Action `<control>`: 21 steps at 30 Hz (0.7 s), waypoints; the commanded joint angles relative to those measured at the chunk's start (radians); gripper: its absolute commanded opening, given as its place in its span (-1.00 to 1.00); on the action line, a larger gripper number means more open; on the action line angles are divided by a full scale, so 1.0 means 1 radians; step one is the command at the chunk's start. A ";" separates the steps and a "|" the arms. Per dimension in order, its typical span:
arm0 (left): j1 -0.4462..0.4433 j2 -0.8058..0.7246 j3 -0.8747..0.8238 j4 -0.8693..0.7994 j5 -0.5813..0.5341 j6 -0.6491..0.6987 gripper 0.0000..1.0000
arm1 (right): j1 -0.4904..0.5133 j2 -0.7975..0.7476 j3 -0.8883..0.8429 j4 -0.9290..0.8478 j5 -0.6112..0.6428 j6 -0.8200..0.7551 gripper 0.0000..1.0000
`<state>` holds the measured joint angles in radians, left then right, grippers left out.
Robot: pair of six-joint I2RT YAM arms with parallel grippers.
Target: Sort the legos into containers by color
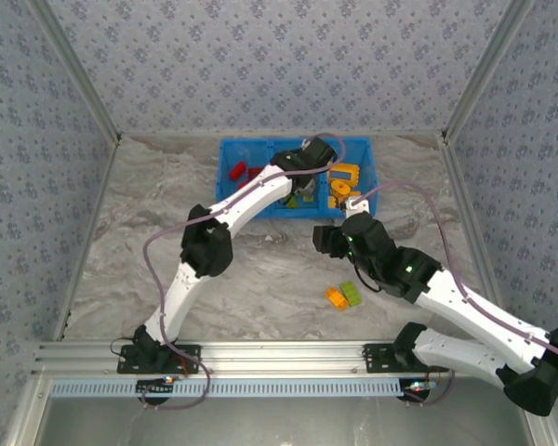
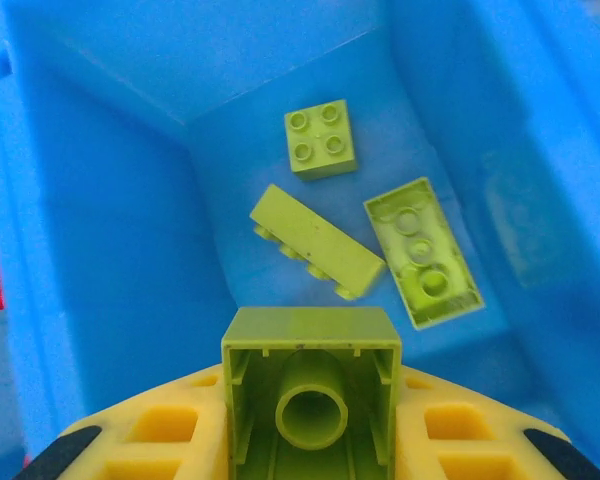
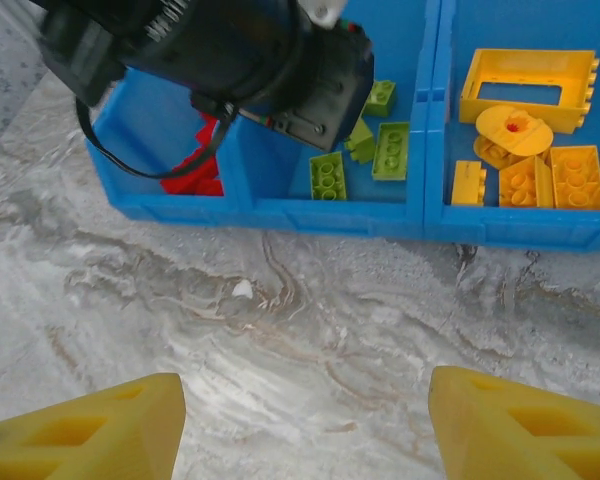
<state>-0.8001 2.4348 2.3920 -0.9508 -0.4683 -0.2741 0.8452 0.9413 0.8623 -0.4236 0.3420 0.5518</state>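
Observation:
My left gripper (image 2: 310, 430) is shut on a lime green lego (image 2: 310, 385), its hollow underside facing the camera. It hangs over the middle compartment of the blue tray (image 1: 228, 149), where four green legos (image 2: 318, 140) lie. From above, the left gripper (image 1: 307, 181) sits over that tray. Red legos (image 1: 237, 170) fill the left compartment and orange ones (image 1: 344, 175) the right. My right gripper (image 3: 305, 420) is open over bare table in front of the tray, with nothing between its fingers. An orange lego (image 1: 336, 297) and a green lego (image 1: 352, 294) lie together on the table.
The left arm's black wrist (image 3: 210, 50) reaches over the tray's middle. The right arm (image 1: 409, 269) stretches from the lower right, above the two loose bricks. Patterned walls close in the marbled table (image 1: 149, 242) on three sides.

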 commanded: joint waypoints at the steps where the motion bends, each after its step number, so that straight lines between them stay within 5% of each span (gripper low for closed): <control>1: 0.000 0.050 0.116 -0.116 -0.115 -0.027 -0.53 | 0.007 0.029 0.012 0.095 0.064 -0.024 0.36; 12: 0.031 0.140 0.125 -0.098 -0.125 -0.071 -0.46 | 0.008 -0.017 -0.023 0.052 0.044 0.007 0.36; 21: 0.035 0.158 0.160 -0.115 -0.110 -0.065 0.16 | 0.008 -0.030 -0.038 -0.015 0.019 0.035 0.37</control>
<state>-0.7738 2.5874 2.5111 -1.0248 -0.5682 -0.3351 0.8471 0.9215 0.8291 -0.3897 0.3626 0.5629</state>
